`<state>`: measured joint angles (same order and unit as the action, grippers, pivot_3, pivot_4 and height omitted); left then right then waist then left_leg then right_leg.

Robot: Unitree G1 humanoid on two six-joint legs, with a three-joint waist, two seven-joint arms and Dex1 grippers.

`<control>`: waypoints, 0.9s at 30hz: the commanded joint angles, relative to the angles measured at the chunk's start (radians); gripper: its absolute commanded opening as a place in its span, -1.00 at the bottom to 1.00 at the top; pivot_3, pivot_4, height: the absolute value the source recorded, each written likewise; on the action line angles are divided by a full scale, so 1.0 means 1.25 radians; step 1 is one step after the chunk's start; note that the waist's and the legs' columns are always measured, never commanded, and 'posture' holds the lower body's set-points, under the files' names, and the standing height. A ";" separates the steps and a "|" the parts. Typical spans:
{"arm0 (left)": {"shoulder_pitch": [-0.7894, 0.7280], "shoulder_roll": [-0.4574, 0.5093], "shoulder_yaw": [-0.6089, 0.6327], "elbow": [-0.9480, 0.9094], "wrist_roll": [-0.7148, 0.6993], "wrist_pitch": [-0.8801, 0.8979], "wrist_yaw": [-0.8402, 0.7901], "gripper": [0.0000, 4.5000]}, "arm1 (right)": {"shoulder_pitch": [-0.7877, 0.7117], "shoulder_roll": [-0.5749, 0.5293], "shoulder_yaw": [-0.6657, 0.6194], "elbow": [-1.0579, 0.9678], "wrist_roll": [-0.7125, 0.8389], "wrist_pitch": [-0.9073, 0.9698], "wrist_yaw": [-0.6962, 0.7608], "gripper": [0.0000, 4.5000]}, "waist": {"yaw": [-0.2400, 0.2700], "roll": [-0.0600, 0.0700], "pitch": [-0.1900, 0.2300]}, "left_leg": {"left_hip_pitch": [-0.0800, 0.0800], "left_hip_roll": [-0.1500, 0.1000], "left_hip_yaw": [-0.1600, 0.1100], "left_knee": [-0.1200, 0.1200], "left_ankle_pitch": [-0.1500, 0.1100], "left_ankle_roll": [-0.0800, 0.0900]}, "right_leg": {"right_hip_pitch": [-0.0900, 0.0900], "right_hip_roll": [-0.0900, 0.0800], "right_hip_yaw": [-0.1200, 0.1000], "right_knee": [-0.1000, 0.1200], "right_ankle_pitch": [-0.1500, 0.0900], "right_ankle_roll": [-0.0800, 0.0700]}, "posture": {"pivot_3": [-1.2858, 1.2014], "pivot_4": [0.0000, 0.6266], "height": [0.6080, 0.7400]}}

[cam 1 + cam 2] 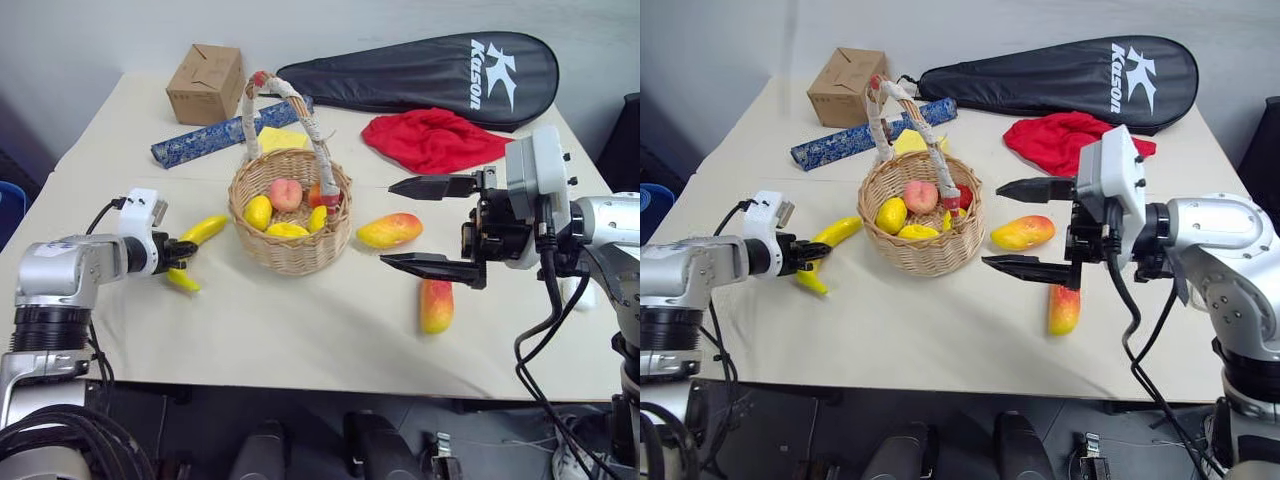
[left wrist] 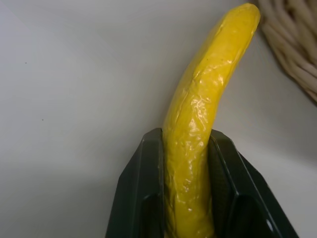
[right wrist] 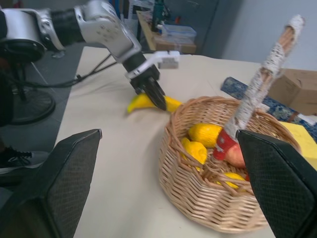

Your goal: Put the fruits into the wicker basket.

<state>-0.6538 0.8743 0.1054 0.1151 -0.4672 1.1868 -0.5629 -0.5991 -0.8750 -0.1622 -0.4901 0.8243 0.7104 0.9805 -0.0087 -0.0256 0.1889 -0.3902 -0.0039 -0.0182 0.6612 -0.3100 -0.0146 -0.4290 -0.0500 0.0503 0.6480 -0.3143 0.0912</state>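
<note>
Clamped on the banana point(image 1: 197, 246), the left gripper point(image 1: 184, 252) sits low over the table point(image 1: 300, 330) at the left side of the scene, its two black fingers point(image 2: 143, 198) pressed against the fruit's sides near its middle; the banana lies on the tabletop with one end pointing toward the wicker basket point(image 1: 291, 210), just beside the basket's wall. Behind this, toward the back left, a brown cardboard box point(image 1: 205, 84) stands near the table's far edge, and a blue patterned roll point(image 1: 215, 136) lies diagonally between the box and the basket. The basket stands in the middle, its tall cord-wrapped handle point(image 1: 288, 105) arching over it; inside are yellow lemons point(image 1: 258, 212), a pink peach point(image 1: 286, 194) and something red at the handle's right foot. A yellow sponge block point(image 1: 280, 139) shows just behind the basket. To the right of the basket, one mango point(image 1: 389, 231) lies on the table close to the rim, and a second mango point(image 1: 436, 305) lies nearer the front edge, well apart from the basket. Further back, a red cloth point(image 1: 432, 139) is bunched on the table in front of a black racket cover point(image 1: 430, 78). On the right, the right gripper point(image 1: 430, 226) hangs above the table, pointing toward the basket with its jaws spread wide and nothing between them.
</note>
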 commanded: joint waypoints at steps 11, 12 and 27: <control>-0.396 0.024 -0.226 -0.019 0.029 -0.050 -0.212 -0.67 | 0.047 -0.010 -0.051 -0.009 0.005 -0.004 -0.053 1.00 | 0.006 0.000 0.000 | 0.000 -0.002 0.001 0.003 0.001 0.001 | 0.002 0.000 0.000 0.000 0.001 0.001 | 0.03 -0.52 1.00; -0.417 0.008 -0.245 0.008 0.046 -0.069 -0.219 -0.67 | 0.047 -0.008 -0.049 -0.008 0.003 -0.007 -0.056 1.00 | 0.005 0.000 0.000 | 0.000 -0.002 0.001 0.003 0.001 0.001 | 0.001 0.001 0.000 0.000 0.001 0.001 | 0.03 -0.52 1.00; -0.538 -0.177 -0.286 0.329 0.182 -0.257 -0.330 0.18 | 0.180 -0.011 -0.113 -0.039 -0.008 -0.023 -0.112 1.00 | 0.004 -0.001 0.000 | -0.001 0.000 0.005 0.004 0.001 0.001 | -0.002 0.004 0.005 0.006 0.001 0.002 | 0.03 -0.52 1.00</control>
<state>-1.3198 0.6347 -0.2767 0.5651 -0.2461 0.8677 -0.9544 -0.3777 -0.8797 -0.2557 -0.5087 0.8131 0.6978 0.8510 -0.0040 -0.0264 0.1895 -0.3915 -0.0044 -0.0117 0.6660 -0.3089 -0.0131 -0.4317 -0.0456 0.0567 0.6558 -0.3131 0.0934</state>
